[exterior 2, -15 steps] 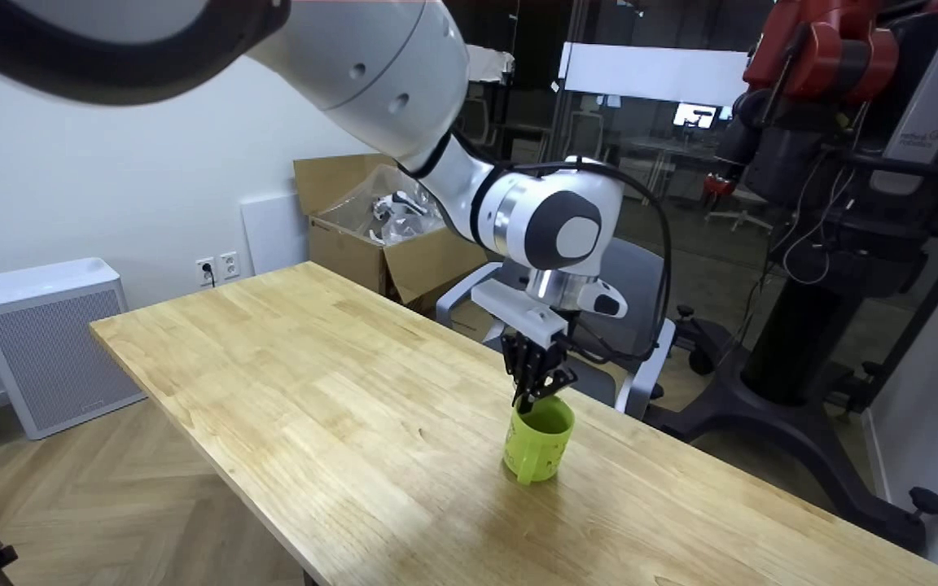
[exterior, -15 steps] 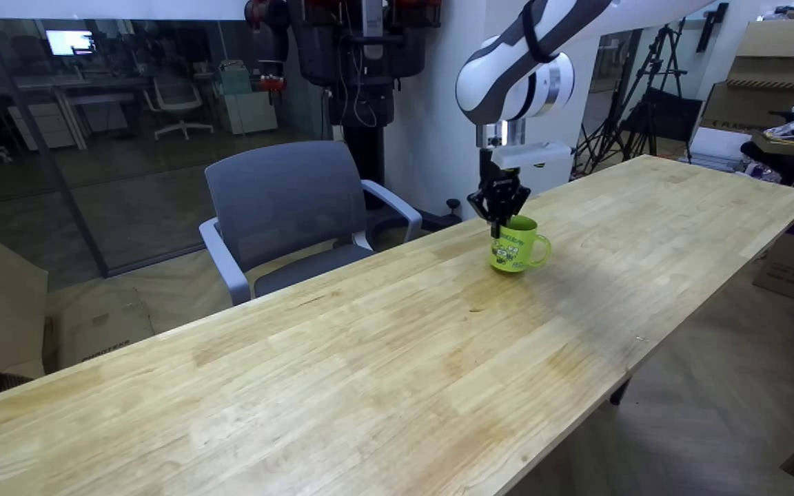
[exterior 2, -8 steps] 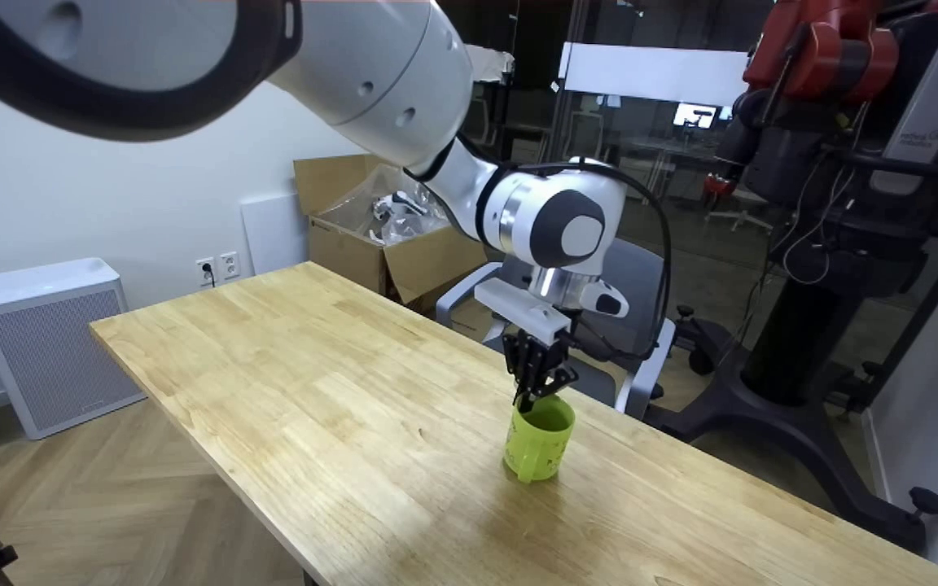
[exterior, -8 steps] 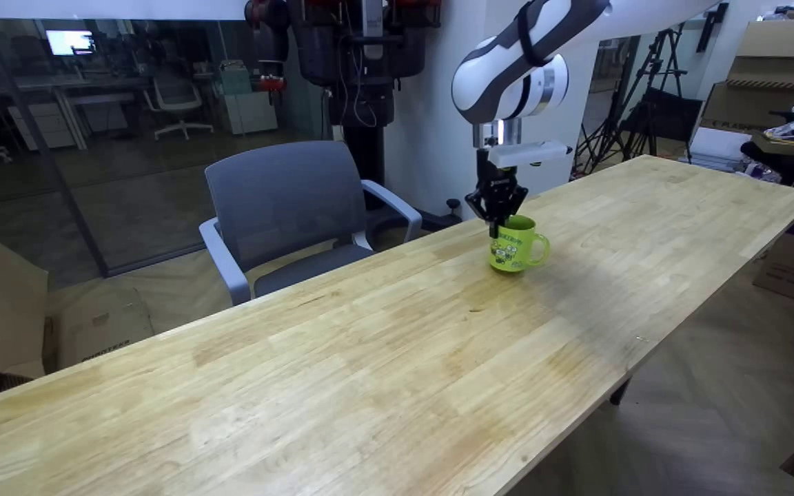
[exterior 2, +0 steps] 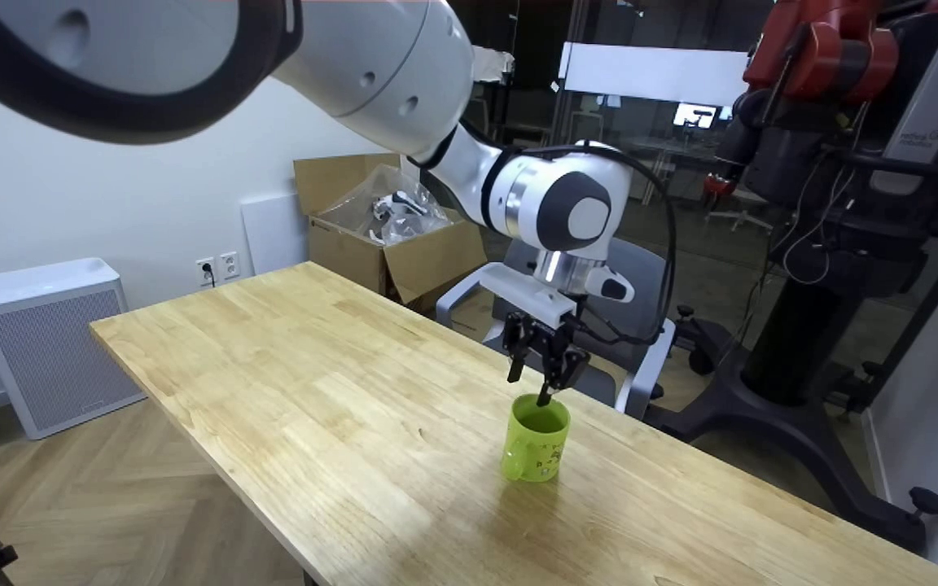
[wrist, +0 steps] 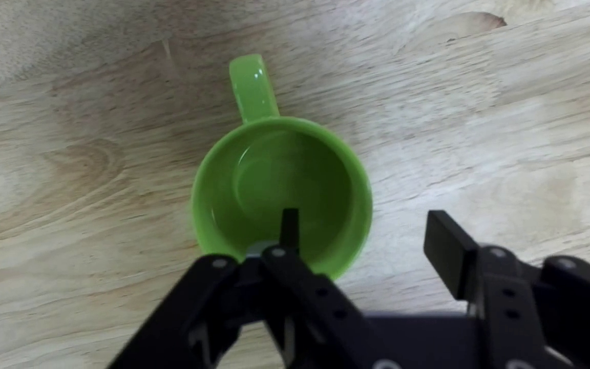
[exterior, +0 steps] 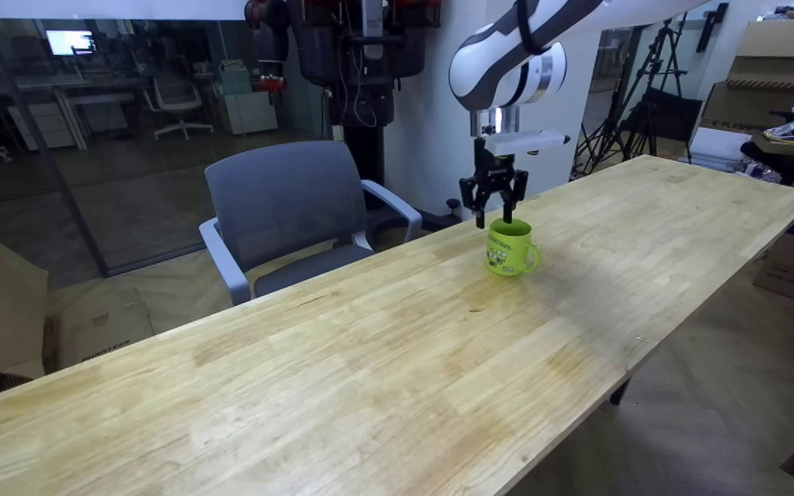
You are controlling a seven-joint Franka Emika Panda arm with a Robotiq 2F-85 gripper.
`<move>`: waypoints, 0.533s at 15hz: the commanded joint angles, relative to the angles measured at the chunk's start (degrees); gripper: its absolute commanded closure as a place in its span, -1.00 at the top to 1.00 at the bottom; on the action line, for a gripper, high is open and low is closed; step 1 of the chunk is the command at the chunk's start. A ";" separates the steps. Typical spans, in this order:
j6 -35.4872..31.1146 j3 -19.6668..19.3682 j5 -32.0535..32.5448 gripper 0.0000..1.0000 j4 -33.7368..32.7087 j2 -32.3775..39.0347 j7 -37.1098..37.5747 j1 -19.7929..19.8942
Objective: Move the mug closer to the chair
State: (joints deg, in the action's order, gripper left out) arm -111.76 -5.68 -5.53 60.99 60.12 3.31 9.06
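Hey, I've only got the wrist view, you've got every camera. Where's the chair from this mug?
Observer: In an exterior view, the chair is left of the mug, along the long edge of the table.
Operator: Part of the claw hangs outside the mug. Chair side?
Observer: It looks so: in an exterior view, the finger outside the mug is on its left too.
Operator: Is the mug standing on the table?
Observer: Yes, it's upright on the table in both exterior views.
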 commanded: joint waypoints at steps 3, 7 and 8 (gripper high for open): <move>1.04 0.49 0.28 1.00 -2.37 0.31 2.20 0.07; 0.23 0.70 0.61 1.00 -1.20 0.19 0.28 0.36; 0.23 0.70 0.61 1.00 -1.23 0.19 0.28 0.36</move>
State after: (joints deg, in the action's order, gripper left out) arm -111.76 -5.61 -5.52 60.18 60.10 3.40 8.95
